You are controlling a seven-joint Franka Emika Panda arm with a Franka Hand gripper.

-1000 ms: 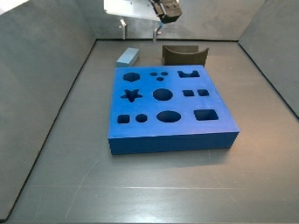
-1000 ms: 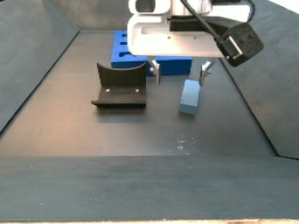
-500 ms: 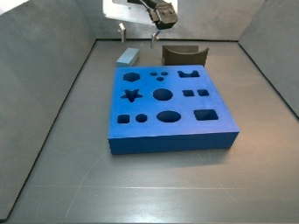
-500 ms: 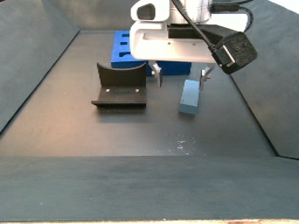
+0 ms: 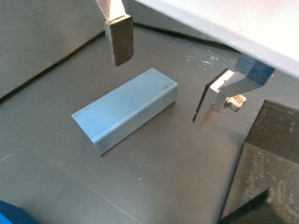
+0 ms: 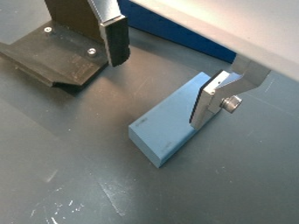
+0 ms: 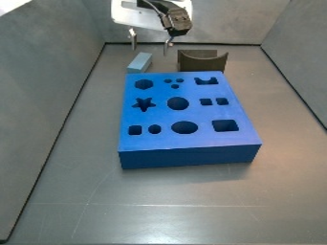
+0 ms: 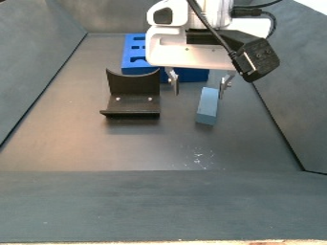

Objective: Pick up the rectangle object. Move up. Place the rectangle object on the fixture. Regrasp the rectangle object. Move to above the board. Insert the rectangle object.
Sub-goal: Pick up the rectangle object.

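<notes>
The rectangle object (image 5: pixel 126 109) is a light grey-blue block lying flat on the dark floor; it shows in both wrist views (image 6: pixel 173 124) and both side views (image 7: pixel 138 62) (image 8: pixel 207 105). My gripper (image 5: pixel 167 74) is open and empty just above it, the fingers (image 6: pixel 114 39) wide apart, the block lying skewed under the gap. The gripper also shows in both side views (image 7: pixel 151 40) (image 8: pixel 196 84). The dark brown fixture (image 8: pixel 132 93) (image 7: pixel 201 60) stands beside the block. The blue board (image 7: pixel 185 115) lies close by.
Grey sloping walls (image 7: pixel 64 115) enclose the floor on all sides. The board's edge (image 6: pixel 198 39) runs just behind the block, and the fixture (image 6: pixel 52 54) stands close to one finger.
The gripper has come down a little toward the block and shifted slightly; the fingers stay open. The block, fixture and board have not moved.
</notes>
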